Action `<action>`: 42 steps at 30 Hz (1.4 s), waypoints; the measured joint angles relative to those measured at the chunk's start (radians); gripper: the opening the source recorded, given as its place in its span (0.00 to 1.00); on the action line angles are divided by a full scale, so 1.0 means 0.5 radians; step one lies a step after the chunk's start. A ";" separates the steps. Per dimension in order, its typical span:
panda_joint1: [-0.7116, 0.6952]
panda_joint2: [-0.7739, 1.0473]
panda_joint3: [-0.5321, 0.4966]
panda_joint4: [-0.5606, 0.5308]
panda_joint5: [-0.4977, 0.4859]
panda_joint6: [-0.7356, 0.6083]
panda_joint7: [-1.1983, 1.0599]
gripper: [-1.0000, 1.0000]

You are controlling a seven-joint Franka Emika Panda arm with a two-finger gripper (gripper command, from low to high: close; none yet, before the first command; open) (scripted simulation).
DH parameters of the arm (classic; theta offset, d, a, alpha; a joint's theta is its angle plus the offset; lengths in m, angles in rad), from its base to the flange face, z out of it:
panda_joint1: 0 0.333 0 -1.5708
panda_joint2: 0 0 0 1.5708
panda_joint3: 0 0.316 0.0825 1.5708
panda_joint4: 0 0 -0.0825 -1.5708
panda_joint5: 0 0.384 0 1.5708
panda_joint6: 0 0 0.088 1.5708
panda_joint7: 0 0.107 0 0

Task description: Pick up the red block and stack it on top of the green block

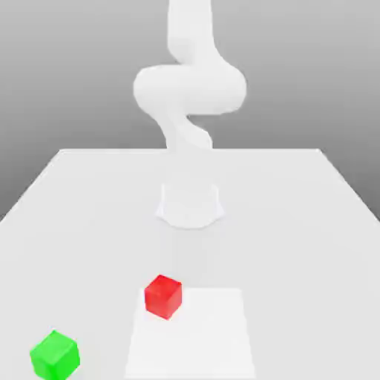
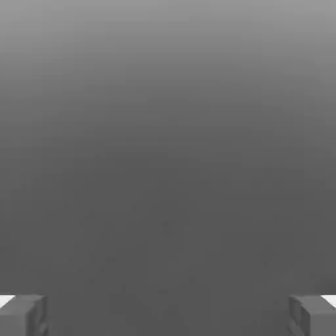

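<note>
I judged we were at the outset, the pick unmade, since my tool (image 2: 168, 316) stood wide and empty and the red block (image 1: 163, 297) sat on the tabletop (image 1: 297, 260) apart from the green block (image 1: 56, 356), so the next move called for reaching over the red one.

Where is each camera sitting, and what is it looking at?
Exterior view: off the arm, facing the robot arm across the table, with the red block and green block nearer.
Hand view: on the hand, looking past the open gripper's two fingers at plain grey.
Shared: no block or table that I can match.
</note>
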 joint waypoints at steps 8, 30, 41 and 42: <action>-0.171 0.543 0.073 -0.432 -0.045 0.377 0.318 0.50; -0.280 1.851 0.010 -0.949 -0.053 1.362 0.730 0.00; -0.317 1.403 0.012 -0.927 0.066 0.892 0.616 0.00; -0.336 1.426 -0.004 -0.865 0.090 0.852 0.581 0.00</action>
